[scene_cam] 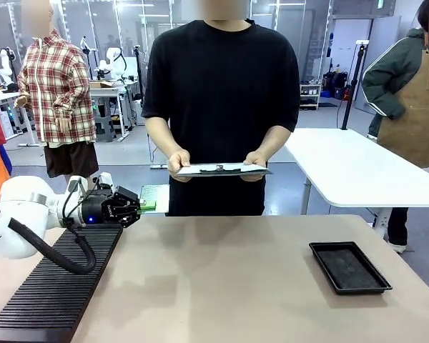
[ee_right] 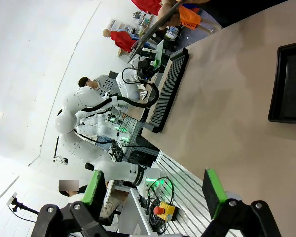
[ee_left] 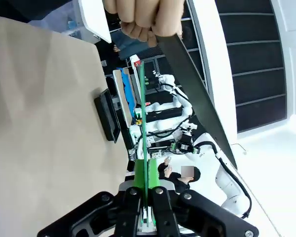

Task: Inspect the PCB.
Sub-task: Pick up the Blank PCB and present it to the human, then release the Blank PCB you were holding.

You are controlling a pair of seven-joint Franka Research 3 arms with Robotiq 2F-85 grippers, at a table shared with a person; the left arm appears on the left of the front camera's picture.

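Observation:
The PCB (scene_cam: 154,194) is a thin green board held above the table's far left edge, with my left gripper (scene_cam: 144,206) shut on its near end. In the left wrist view the PCB (ee_left: 142,128) shows edge-on, rising straight up from between the shut fingers of my left gripper (ee_left: 147,217). Its far end points toward the person's hand (ee_left: 143,17). My right gripper (ee_right: 153,190) stands open with nothing between its green pads, high over the table.
The person stands at the far side holding a clipboard (scene_cam: 222,169) with white paper in both hands. A shallow black tray (scene_cam: 349,266) lies on the table's right. A black ribbed rack (scene_cam: 53,289) runs along the left edge under my left arm.

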